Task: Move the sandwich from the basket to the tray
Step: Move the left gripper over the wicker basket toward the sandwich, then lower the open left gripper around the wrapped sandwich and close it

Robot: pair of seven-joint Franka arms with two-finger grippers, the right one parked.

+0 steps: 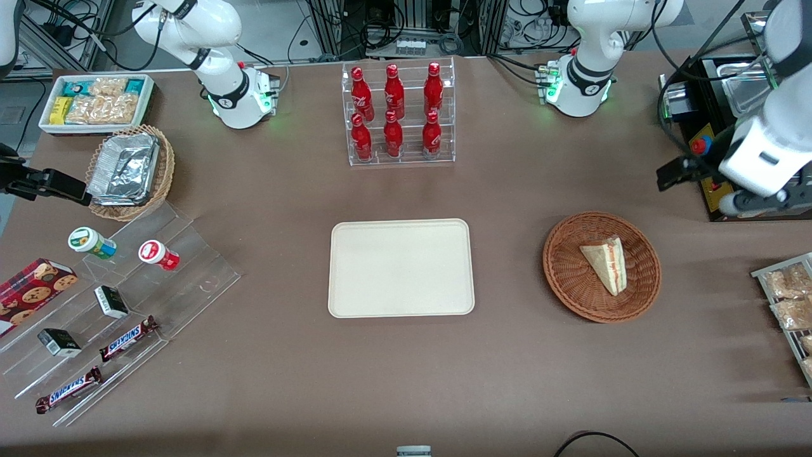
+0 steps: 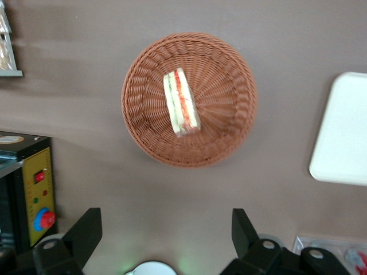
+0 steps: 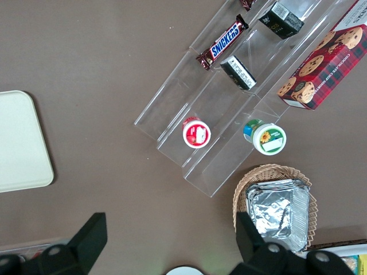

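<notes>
The sandwich, a pale wedge with red and green filling on its cut edge, lies in the round reddish-brown wicker basket. The cream tray lies flat on the table beside the basket, toward the parked arm's end, with nothing on it. My gripper hangs high above the table. It is farther from the front camera than the basket and toward the working arm's end. Its fingers are spread wide open with nothing between them.
A black control box stands close beside the gripper. A wire rack of snack packets sits near the basket at the table's end. A clear rack of red bottles stands farther back than the tray. A stepped acrylic display lies at the parked arm's end.
</notes>
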